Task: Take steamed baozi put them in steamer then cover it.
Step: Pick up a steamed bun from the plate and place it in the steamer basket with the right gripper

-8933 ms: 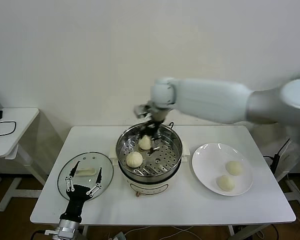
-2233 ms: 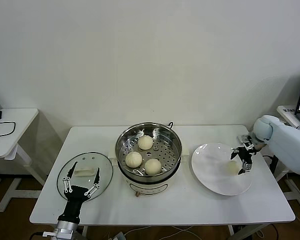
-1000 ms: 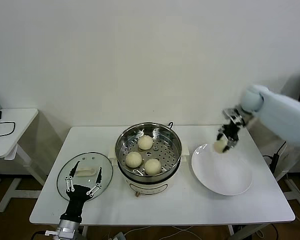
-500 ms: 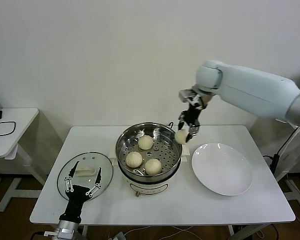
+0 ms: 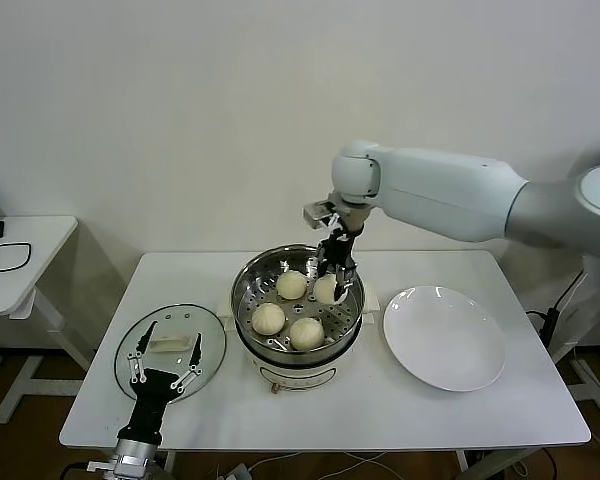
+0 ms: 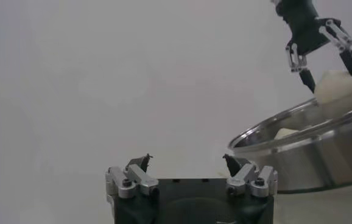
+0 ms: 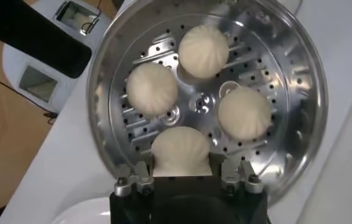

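Right gripper (image 5: 332, 283) pinches a baozi (image 5: 327, 289) seemingly just above the steamer (image 5: 298, 300) floor; left gripper (image 5: 167, 364), spread, near the lid (image 5: 170, 350)

Bright, even indoor light, soft shadows, glare on the steamer (image 5: 298, 300) rim.

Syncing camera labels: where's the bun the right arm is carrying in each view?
Head: held bun in the right tool, over the steamer's right rear.
Left wrist: upper right, above the steamer rim.
Right wrist: bottom centre, between the tool's fingers.
Shared landmark: steamer rim.
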Robot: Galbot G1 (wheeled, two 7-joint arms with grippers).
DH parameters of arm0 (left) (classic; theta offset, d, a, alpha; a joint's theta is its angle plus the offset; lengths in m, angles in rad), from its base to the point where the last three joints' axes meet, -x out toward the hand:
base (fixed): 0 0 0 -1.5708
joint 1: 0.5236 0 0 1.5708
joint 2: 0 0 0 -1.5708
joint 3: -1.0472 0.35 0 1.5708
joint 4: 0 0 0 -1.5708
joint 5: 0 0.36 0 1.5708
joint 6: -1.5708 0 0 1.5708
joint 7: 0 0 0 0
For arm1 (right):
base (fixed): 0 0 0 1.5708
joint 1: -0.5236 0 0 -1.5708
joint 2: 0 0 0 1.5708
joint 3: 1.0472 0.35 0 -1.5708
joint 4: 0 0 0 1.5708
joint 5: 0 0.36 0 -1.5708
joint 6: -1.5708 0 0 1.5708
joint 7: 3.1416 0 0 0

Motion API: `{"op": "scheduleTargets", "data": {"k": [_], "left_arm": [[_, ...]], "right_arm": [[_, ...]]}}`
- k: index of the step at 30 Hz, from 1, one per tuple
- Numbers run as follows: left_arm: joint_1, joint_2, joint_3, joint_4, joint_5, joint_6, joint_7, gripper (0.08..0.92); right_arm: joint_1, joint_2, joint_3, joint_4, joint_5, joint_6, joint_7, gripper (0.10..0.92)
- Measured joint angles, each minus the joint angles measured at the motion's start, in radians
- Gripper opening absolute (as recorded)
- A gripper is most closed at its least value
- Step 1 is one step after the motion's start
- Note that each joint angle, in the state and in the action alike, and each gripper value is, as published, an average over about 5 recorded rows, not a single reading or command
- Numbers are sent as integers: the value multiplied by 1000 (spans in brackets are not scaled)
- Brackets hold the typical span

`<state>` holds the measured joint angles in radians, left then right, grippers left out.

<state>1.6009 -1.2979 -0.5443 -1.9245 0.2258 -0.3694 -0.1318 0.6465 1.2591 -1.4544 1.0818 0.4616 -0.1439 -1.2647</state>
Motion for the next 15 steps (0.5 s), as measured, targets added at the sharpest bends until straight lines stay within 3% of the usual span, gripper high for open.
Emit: {"op": "scheduleTargets", "data": {"k": [15], "left_arm": [[0, -1, -6, 2, -2, -3, -3, 823]], "right_arm": [[-61, 40, -17, -58, -47, -6, 35, 667]]}}
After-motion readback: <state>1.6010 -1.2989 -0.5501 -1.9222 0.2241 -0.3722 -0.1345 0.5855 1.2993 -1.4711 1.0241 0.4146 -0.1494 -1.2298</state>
